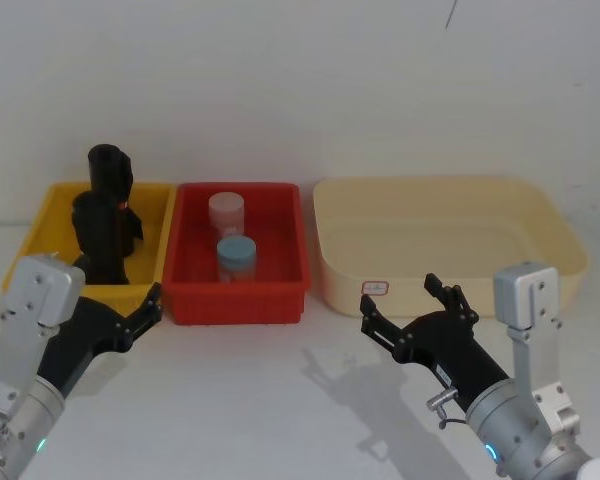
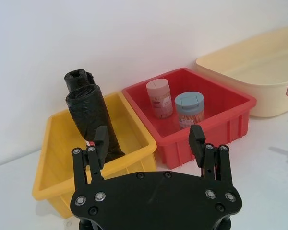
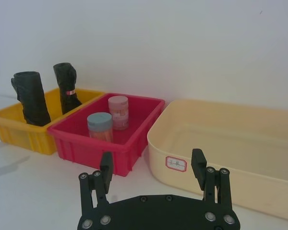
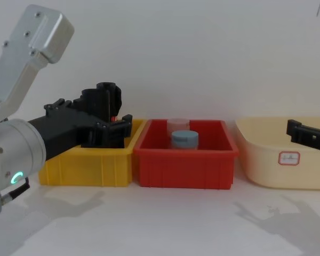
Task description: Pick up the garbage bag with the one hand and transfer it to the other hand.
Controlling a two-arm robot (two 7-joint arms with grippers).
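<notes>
Up close, the left gripper [image 2: 149,138] sat low at the left of the head view, fingers spread wide and holding nothing, just in front of the yellow bin [image 1: 42,222]. And the bag [image 1: 98,238] stood upright inside that bin, toward its front, thick and crinkled, untouched by either gripper. Right behind it, a slimmer black roll [image 1: 110,168] with a small red mark rose a little higher in the frame.

Moving right, the red bin [image 1: 240,302] sat just beside the yellow one at mid-frame, with two jars in it: a pink-lidded jar [image 1: 226,212] at the back and a blue-lidded jar [image 1: 236,257] in front of it. Further right, the cream tub [image 1: 450,232] carried a small label [image 1: 375,287] on its front wall.

Down at the lower right, the right gripper [image 1: 400,295] was held before the tub, fingers apart, empty, well apart from the bag. White table [image 1: 280,400] lay under all of it.
</notes>
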